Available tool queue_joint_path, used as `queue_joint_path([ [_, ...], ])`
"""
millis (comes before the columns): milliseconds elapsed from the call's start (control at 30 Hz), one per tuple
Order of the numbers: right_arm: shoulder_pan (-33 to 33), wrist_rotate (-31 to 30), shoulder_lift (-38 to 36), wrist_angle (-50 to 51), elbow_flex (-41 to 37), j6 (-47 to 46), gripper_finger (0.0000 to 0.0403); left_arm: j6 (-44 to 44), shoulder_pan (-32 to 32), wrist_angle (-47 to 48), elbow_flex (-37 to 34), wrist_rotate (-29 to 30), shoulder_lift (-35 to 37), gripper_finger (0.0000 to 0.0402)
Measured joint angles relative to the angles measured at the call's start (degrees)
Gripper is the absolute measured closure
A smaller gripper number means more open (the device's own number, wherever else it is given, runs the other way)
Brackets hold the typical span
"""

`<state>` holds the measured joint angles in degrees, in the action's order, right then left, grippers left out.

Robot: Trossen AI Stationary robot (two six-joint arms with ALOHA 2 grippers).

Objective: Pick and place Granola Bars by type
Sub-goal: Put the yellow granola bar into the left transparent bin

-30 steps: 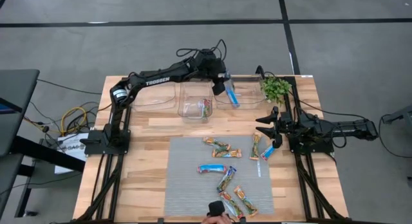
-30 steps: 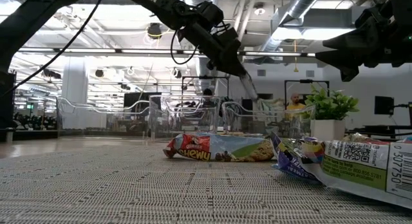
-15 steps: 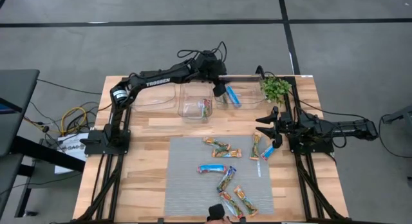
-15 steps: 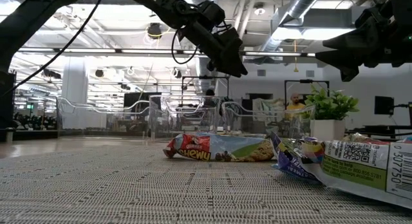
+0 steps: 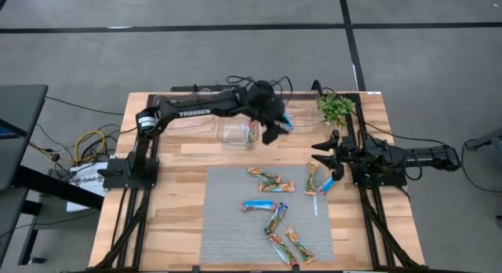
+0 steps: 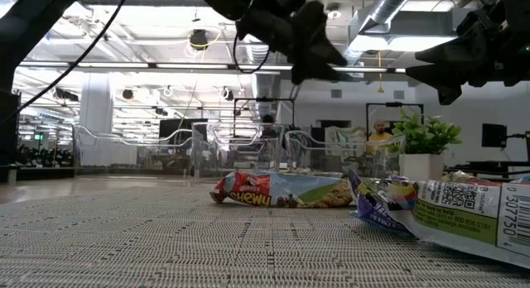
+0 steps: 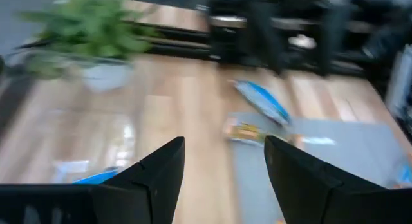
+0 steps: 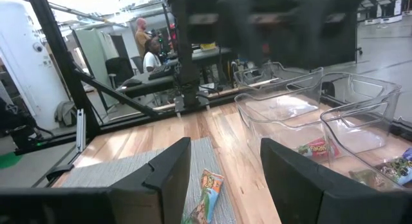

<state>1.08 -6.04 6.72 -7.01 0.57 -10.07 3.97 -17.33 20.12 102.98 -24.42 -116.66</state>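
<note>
Several granola bars lie on the grey mat (image 5: 235,226): blue ones (image 5: 259,205) (image 5: 325,185) and green/orange/tan ones (image 5: 277,187) (image 5: 298,243). One blue bar (image 5: 287,121) lies in the far right clear bin. A green/orange bar (image 5: 249,132) lies in the middle bin (image 5: 231,133). My left gripper (image 5: 276,132) (image 7: 224,163) is open and empty, above the table between those two bins, high in the low view (image 6: 310,48). My right gripper (image 5: 320,151) (image 8: 225,163) waits open and empty at the mat's right side, above a tan bar (image 8: 206,188).
A third clear bin (image 5: 184,116) stands at the far left of the row. A small green plant (image 5: 336,107) sits in the far right corner, beside the right arm's base (image 5: 376,167). Bare wood lies left of the mat (image 5: 169,210).
My left gripper has let go of the blue bar, which dropped flat into the far right bin. The gripper then swung toward the near edge and slightly right, tipping up. A person's hand at the mat's near edge has withdrawn from view.
</note>
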Motion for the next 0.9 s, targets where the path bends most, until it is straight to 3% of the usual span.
queue_joint_path([
  [300,0.00,0.01,0.00,0.00,0.01,0.00,0.0223,6.25,7.70,6.46,-0.02,1.29,0.20,0.0195],
  [567,0.01,-0.01,0.00,0.00,-0.01,0.00,0.0221,6.66,12.28,7.44,-0.02,3.17,0.20,0.0195],
  [733,0.00,0.01,0.00,0.00,-0.01,0.00,0.0223,6.52,12.88,8.60,-0.02,7.34,0.20,0.0195],
  [900,0.00,0.00,0.00,0.00,0.01,0.00,0.0220,12.35,14.02,15.92,-0.01,13.56,0.18,0.0195],
])
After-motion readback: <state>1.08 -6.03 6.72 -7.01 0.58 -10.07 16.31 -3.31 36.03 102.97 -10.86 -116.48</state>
